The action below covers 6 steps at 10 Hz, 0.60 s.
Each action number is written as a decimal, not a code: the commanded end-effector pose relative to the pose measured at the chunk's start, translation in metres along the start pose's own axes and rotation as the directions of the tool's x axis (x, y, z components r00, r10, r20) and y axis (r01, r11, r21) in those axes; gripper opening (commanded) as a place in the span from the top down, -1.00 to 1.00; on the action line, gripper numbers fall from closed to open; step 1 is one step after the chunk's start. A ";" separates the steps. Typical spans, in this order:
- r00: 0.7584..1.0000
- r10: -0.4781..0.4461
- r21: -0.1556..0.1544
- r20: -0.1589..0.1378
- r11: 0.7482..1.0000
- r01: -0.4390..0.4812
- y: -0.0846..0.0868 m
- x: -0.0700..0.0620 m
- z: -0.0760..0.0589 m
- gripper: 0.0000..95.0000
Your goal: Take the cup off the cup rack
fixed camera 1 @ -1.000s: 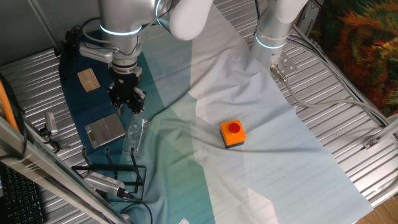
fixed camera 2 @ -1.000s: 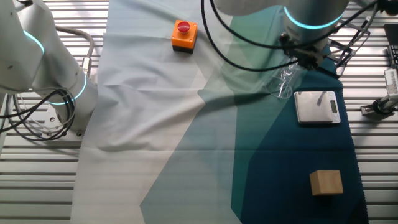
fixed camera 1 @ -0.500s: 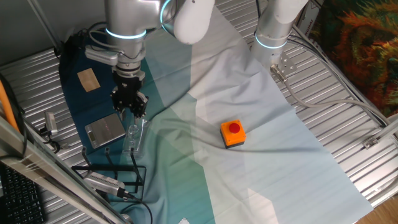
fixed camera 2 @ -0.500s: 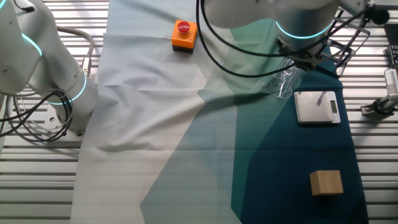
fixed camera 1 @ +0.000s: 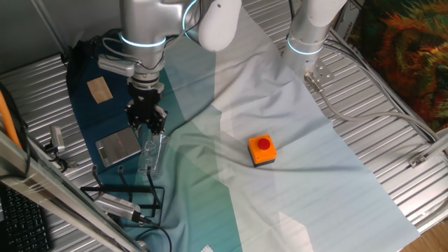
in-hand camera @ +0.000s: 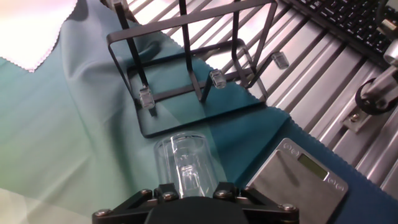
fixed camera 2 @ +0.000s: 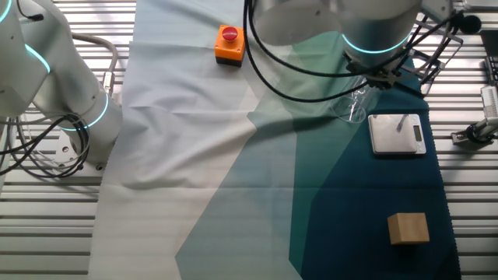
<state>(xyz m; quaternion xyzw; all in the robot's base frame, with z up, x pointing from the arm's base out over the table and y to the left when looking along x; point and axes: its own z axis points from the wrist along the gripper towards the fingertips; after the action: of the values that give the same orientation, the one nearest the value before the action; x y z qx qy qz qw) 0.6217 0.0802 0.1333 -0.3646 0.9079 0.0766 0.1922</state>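
Clamped on the small clear, colourless drinking glass point(fixed camera 1: 150, 155), the black two-finger gripper point(fixed camera 1: 145, 123) hangs at the end of the silver arm; in the hand view the gripper point(in-hand camera: 186, 200) has the glass point(in-hand camera: 185, 162) by its base end, its round rim pointing away from the hand toward the black wire cup rack point(in-hand camera: 193, 68); the cup is off the rack, clear of the prongs and just short of the rack's flat base, above the teal part of the cloth point(in-hand camera: 68, 137); from that view alone I cannot tell whether the glass touches the cloth; in the other fixed view the glass point(fixed camera 2: 354, 103) sits under the arm's wrist, just beside the flat grey metal square scale point(fixed camera 2: 397, 134), and the rack point(fixed camera 2: 436, 47) stands behind them; in one fixed view the rack point(fixed camera 1: 126, 196) lies near the table's front edge with the silver cylindrical tool with cables point(fixed camera 1: 115, 205) resting in it; the scale point(fixed camera 1: 117, 147) is just left of the glass; the orange box with a red button point(fixed camera 1: 262, 150) sits well apart on the pale cloth; a small wooden block point(fixed camera 1: 99, 89) lies on the dark cloth behind the scale; a 2nd white arm point(fixed camera 1: 311, 28) stands at the back of the table.
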 end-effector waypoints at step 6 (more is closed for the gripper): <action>1.000 0.000 0.002 0.029 1.000 0.000 0.000 0.000 0.004 0.20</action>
<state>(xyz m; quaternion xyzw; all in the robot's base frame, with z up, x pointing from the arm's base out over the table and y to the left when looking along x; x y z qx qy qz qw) 0.6229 0.0810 0.1293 -0.3623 0.9051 0.0814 0.2072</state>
